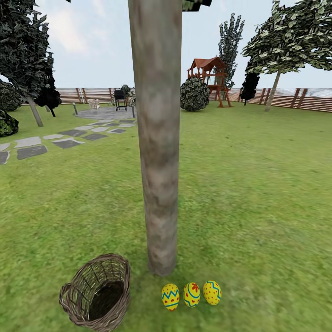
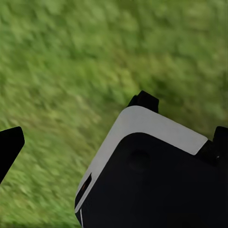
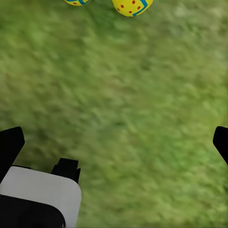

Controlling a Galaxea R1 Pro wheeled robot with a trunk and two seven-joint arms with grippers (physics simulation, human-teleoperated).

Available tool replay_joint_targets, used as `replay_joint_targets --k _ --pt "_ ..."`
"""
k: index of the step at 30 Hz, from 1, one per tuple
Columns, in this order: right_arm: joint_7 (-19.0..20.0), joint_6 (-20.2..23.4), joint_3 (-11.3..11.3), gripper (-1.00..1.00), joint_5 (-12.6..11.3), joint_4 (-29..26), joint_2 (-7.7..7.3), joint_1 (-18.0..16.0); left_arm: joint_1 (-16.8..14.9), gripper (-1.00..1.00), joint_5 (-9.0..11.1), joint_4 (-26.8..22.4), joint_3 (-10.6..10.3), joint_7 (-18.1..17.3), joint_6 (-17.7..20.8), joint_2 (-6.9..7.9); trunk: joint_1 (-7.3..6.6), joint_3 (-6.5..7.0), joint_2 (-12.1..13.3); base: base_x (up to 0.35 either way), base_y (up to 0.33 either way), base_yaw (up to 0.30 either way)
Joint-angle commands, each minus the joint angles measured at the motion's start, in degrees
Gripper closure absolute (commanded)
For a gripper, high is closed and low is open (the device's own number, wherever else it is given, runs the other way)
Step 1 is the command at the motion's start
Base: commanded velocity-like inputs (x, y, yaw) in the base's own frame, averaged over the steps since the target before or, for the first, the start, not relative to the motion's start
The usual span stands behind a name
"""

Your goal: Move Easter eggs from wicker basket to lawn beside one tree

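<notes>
Yellow shells, three in number: the Easter eggs lie in a close row on the lawn (image 1: 258, 193) just in front of the tree (image 1: 157, 138), none in the basket.

- Left egg (image 1: 170, 296): blue zigzag bands, red dots, nearest the basket.
- Middle egg (image 1: 192, 294): red flower mark, blue bands, just beside the other two.
- Right egg (image 1: 212, 293): red dots with a blue stroke, leaning a little outward. My right wrist camera catches one dotted egg (image 3: 132, 5) at the frame's edge, and a sliver of a second egg (image 3: 77, 2) near it.
- Wicker basket (image 1: 96, 292): brown open weave, tipped so its dark mouth faces up and toward me, small loop handle at the rim. It rests on the grass to the left of the trunk's foot, apart from the eggs.
- Tree: thick, pale grey-brown, mottled, rising straight out of frame.
- Background: grey stepping stones (image 1: 69, 138), slatted wooden fence (image 1: 304, 99), red-roofed playset (image 1: 210, 80), dark grill (image 1: 120, 99), leafy trees.

My right gripper (image 3: 114, 142): black fingertips (image 3: 10, 145) spread wide at opposite sides, bare grass between them, holding nothing.

My left gripper: one black fingertip (image 2: 9, 147) shows over grass, and a white-and-black body (image 2: 156, 175) covers the other side, so I cannot tell its spread.
</notes>
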Motion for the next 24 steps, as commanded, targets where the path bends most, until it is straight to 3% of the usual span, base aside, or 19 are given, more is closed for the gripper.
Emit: replay_joint_targets --k 1,17,21,24 --pt "0.09 -0.30 -0.40 -1.00 0.11 0.21 -0.05 -0.08 -0.02 -1.00 0.43 -0.13 -0.48 0.31 0.27 0.03 0.00 -0.06 -0.04 0.000 0.000 0.000" --pt "0.30 -0.25 -0.35 -1.00 0.27 0.47 0.13 -0.08 -0.04 -1.00 0.43 -0.13 -0.48 0.31 0.27 0.04 0.00 -0.06 -0.04 0.000 0.000 0.000" --pt "0.32 -0.28 -0.39 -1.00 0.14 1.30 2.45 -0.08 -0.05 -1.00 0.43 -0.13 -0.48 0.31 0.27 0.03 0.00 -0.06 -0.04 0.000 0.000 0.000" --pt "0.21 -0.29 -0.40 -1.00 0.02 1.51 3.17 -0.08 -0.05 -1.00 0.43 -0.13 -0.48 0.31 0.27 0.03 0.00 -0.06 -0.04 0.000 0.000 0.000"
